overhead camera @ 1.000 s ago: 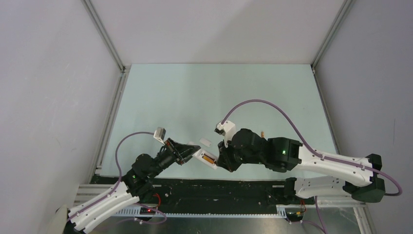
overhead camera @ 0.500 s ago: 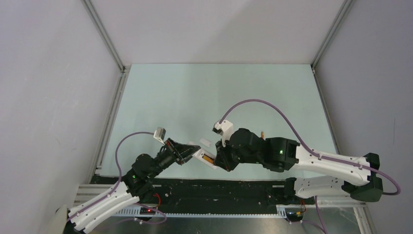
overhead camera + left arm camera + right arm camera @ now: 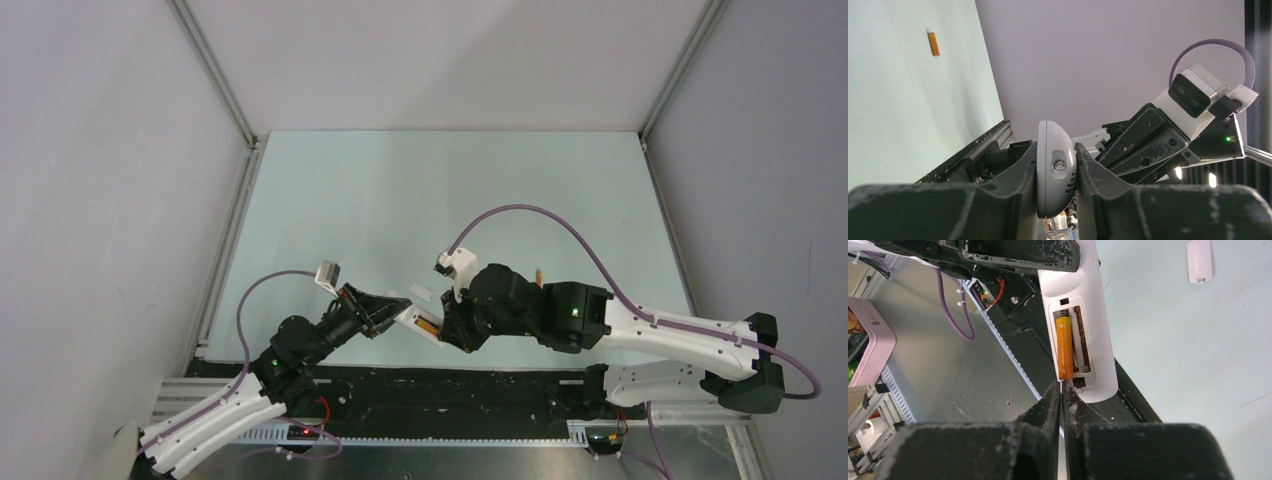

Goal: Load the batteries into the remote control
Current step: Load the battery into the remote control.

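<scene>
My left gripper [image 3: 1057, 167] is shut on the white remote control [image 3: 1054, 172] and holds it by its sides above the table's near edge, back side up; it also shows in the top view [image 3: 421, 327]. In the right wrist view the remote [image 3: 1098, 347] has its battery recess open, with one orange battery [image 3: 1064, 347] lying in the left slot and the right slot bare. My right gripper [image 3: 1062, 387] is shut and empty, its tips just at the near end of that battery. A second orange battery [image 3: 934, 43] lies on the table, seen in the top view [image 3: 540, 274] behind the right arm.
The white battery cover [image 3: 1199, 261] lies on the pale green table [image 3: 400, 200], seen in the top view [image 3: 421, 292] just beyond the remote. A black rail [image 3: 400, 375] and wiring run along the near edge. Grey walls enclose the table.
My right arm has shifted a little to the left, toward the remote. The left arm and the remote have not moved.
</scene>
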`<state>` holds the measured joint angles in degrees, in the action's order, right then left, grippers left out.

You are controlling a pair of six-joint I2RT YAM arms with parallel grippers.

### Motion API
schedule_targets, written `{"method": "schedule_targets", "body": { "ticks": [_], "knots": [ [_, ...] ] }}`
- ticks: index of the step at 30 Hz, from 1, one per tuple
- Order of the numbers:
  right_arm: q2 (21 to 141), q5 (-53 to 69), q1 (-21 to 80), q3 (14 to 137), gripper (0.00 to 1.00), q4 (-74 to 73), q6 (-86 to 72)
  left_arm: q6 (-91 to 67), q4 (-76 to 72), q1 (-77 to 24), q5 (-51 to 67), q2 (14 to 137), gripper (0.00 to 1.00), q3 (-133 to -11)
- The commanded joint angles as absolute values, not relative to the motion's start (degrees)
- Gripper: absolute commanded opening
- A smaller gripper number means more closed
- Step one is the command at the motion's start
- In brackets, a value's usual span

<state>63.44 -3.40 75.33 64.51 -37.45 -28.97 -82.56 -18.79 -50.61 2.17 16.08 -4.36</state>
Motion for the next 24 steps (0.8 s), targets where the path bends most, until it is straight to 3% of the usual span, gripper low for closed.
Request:
{"method": "schedule_targets", "body": {
  "ticks": [1, 24],
  "knots": [
    [63.6, -3.81, 75.84, 64.69, 0.08, -36.8, -29.65, -82.99, -21.51, -50.58, 2.56, 15.46, 0.0, -6.22],
    [64.6, -3.1, 75.26, 64.69, 0.09, -36.05, -28.33, -82.52, -21.48, -50.55, 2.5, 15.31, 0.0, -6.11]
  ]
}}
